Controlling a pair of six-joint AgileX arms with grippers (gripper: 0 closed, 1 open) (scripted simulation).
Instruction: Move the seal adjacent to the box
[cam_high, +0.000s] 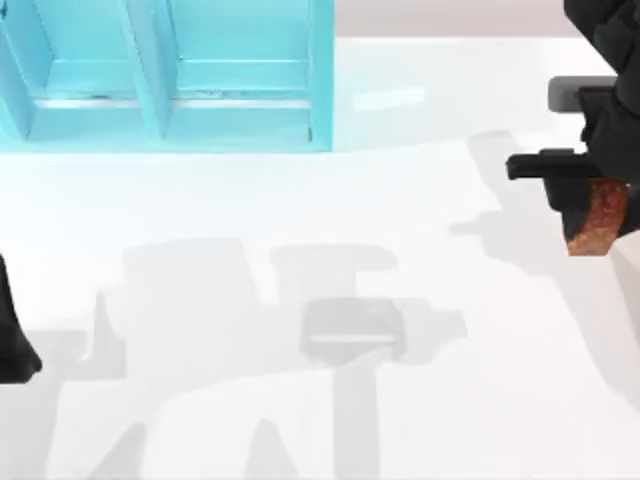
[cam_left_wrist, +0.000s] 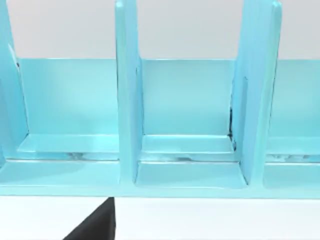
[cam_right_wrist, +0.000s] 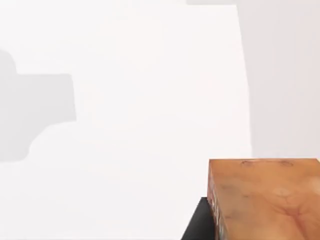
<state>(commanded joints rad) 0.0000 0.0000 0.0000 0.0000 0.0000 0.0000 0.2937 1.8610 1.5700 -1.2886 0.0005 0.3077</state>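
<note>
Reddish-brown with mottled golden-orange veining, the seal (cam_high: 603, 218) is a small squared block, narrower than the black right gripper (cam_high: 590, 200) clamped around it at the table's right edge; its lower end pokes out just beneath the fingers; in the right wrist view the seal (cam_right_wrist: 265, 200) shows a flat, stone-like face with crisp edges, above the smooth white table (cam_right_wrist: 125, 100); well off to that gripper's left stands the glossy light-blue box (cam_high: 170, 80), divided by upright partitions; the left arm (cam_high: 15, 335) sits parked at the left edge, its fingers impossible to judge.
</note>
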